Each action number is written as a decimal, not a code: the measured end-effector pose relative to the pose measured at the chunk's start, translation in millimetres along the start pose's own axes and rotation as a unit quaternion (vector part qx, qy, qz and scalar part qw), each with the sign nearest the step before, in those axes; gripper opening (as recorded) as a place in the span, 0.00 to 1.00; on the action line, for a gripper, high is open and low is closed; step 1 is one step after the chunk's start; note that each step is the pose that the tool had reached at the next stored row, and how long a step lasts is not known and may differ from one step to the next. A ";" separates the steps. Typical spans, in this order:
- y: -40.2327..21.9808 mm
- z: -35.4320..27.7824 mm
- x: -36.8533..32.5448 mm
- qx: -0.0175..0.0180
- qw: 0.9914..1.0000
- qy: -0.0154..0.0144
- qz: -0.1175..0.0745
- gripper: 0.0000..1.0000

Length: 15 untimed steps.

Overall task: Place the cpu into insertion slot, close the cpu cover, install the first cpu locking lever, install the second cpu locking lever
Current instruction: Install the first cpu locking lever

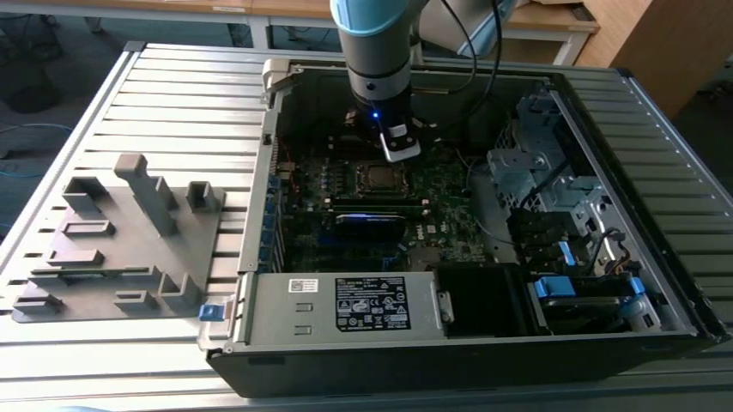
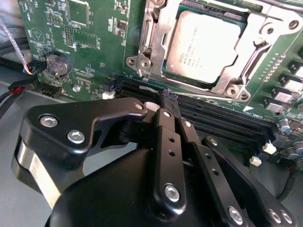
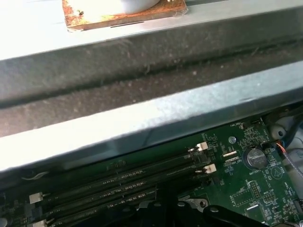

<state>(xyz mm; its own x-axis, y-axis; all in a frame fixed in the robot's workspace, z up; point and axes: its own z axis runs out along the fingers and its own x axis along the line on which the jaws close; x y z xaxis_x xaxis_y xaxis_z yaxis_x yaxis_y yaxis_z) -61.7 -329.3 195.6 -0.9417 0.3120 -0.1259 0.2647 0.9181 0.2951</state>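
Note:
The cpu point(image 2: 203, 45) lies flat in the insertion slot point(image 2: 142, 61) on the green board, its silver-grey top facing up. The cpu cover point(image 2: 226, 81), a silver frame, lies down around the chip. A thin metal lever point(image 2: 189, 85) runs along the socket edge nearest the gripper, and a darker lever point(image 2: 255, 54) runs along the adjoining side. My gripper point(image 2: 168, 97) is shut, its black fingers pressed together with nothing seen between them. The tip hovers just beside the socket, over the memory slots. In the exterior view the gripper point(image 1: 396, 148) hangs just above the socket point(image 1: 376, 176).
The open computer case point(image 1: 675, 197) stands on a slatted metal table, its walls all around the arm. Black memory slots point(image 3: 142, 182) with white latches and a coin battery point(image 2: 57, 64) lie near the socket. A grey fixture plate point(image 1: 115, 240) sits at the exterior view's left.

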 end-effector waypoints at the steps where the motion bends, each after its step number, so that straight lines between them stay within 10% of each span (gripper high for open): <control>1: 0.0 0.0 0.0 0.000 1.000 0.000 0.000 0.11; 15: -2.7 0.0 -0.7 0.000 1.000 0.000 0.000 0.11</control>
<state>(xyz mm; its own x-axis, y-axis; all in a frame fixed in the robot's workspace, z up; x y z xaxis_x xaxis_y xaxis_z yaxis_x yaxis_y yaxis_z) -61.8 -332.1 194.9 -0.9418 0.3117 -0.1263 0.2643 0.9182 0.2952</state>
